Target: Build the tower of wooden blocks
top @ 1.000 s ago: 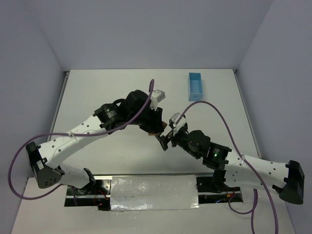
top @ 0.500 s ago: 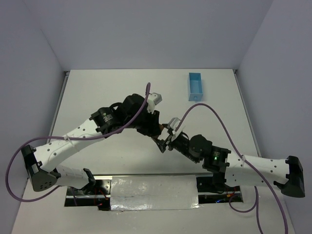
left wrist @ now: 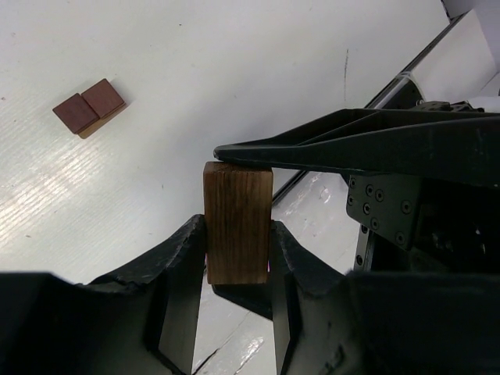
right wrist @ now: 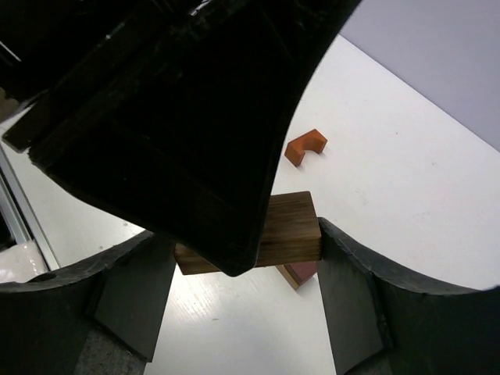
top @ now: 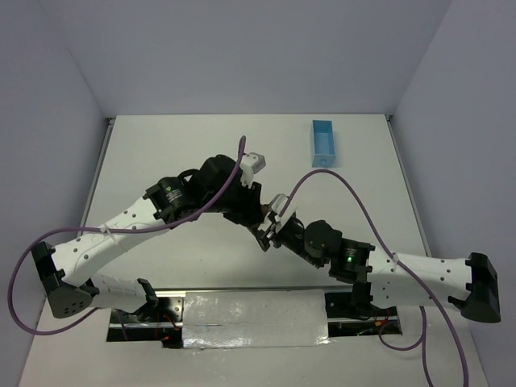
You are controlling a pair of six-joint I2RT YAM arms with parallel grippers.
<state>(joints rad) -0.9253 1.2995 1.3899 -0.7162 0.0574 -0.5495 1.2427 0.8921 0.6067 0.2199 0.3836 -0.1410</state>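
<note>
Left end effector (left wrist: 237,234) is narrow, clamped on the long sides of 1 brown block (left wrist: 238,199), which is held upright off the bench (left wrist: 234,62). Right end effector (right wrist: 242,234) brackets that block end to end: 1 finger lies across its top end, touching, and the other sits at the far end. Can't tell if it's actually clamping. Wood block tower (left wrist: 88,107) is so far just 2 reddish-brown blocks side by side on a tan piece, flat on the bench, up-left of the brown block in the left wrist view and well apart from it. Orange arch (right wrist: 305,146) lies loose on the bench beyond the brown block, not touching it. Light-blue tray (top: 324,143) sits far-right of the brown block, well apart.
</note>
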